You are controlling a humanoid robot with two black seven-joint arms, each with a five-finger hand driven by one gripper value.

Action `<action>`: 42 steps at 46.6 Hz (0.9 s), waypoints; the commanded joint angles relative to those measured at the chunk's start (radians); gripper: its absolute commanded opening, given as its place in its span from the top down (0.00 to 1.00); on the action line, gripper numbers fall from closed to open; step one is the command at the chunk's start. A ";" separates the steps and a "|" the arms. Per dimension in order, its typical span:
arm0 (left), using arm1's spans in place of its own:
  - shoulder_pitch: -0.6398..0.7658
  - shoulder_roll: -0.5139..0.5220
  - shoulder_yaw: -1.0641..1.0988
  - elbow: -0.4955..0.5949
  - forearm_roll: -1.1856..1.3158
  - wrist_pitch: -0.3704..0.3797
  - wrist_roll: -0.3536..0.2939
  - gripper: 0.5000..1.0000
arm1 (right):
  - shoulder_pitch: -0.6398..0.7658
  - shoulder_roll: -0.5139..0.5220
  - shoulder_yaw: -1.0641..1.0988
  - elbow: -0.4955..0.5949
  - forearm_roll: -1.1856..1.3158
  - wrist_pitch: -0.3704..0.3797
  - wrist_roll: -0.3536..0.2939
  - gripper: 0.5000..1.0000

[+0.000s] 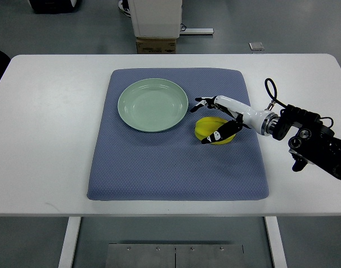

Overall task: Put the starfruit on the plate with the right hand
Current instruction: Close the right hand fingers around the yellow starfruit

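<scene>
Currently at the grasp step: right hand (pixel 218 120) over the starfruit (pixel 211 129) on the blue mat (pixel 176 167), just right of the empty green plate (pixel 138 120). Fingers spread around it, not visibly closed. Next: close, lift, carry left.

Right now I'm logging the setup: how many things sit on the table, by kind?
Plate: 1
Starfruit: 1
Mat: 1
Total: 3
</scene>
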 commanded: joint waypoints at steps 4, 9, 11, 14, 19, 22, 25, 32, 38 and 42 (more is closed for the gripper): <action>0.000 0.000 0.000 0.000 0.001 0.000 0.000 0.00 | -0.003 0.002 -0.002 -0.008 -0.008 -0.005 0.000 0.02; 0.000 0.000 0.000 0.000 0.001 0.000 0.000 0.00 | -0.003 0.002 -0.005 -0.011 -0.011 -0.007 0.000 0.03; 0.000 0.000 0.000 0.000 -0.001 0.000 0.000 0.00 | -0.003 0.002 -0.005 -0.012 -0.011 -0.008 0.000 0.04; -0.001 0.000 0.000 0.000 -0.001 0.000 0.000 0.00 | -0.003 0.002 -0.006 -0.015 -0.011 -0.008 0.000 0.06; 0.000 0.000 0.000 0.000 -0.001 0.000 0.000 0.00 | -0.003 0.000 -0.006 -0.024 -0.011 -0.008 0.000 0.10; 0.000 0.000 0.000 0.000 0.001 0.000 0.000 0.00 | -0.003 0.000 -0.008 -0.031 -0.011 -0.008 0.000 0.11; 0.000 0.000 0.000 0.000 0.001 0.000 0.000 0.00 | -0.003 0.000 -0.008 -0.040 -0.013 -0.008 0.000 0.14; 0.000 0.000 0.000 0.000 0.001 0.000 0.000 0.00 | -0.001 -0.002 -0.014 -0.055 -0.013 -0.008 0.000 0.18; -0.001 0.000 0.000 0.000 0.001 0.000 0.000 0.00 | -0.003 -0.003 -0.016 -0.060 -0.013 -0.008 0.000 0.18; 0.000 0.000 0.000 0.000 -0.001 0.000 0.000 0.00 | -0.004 -0.003 -0.019 -0.066 -0.013 -0.008 0.000 0.20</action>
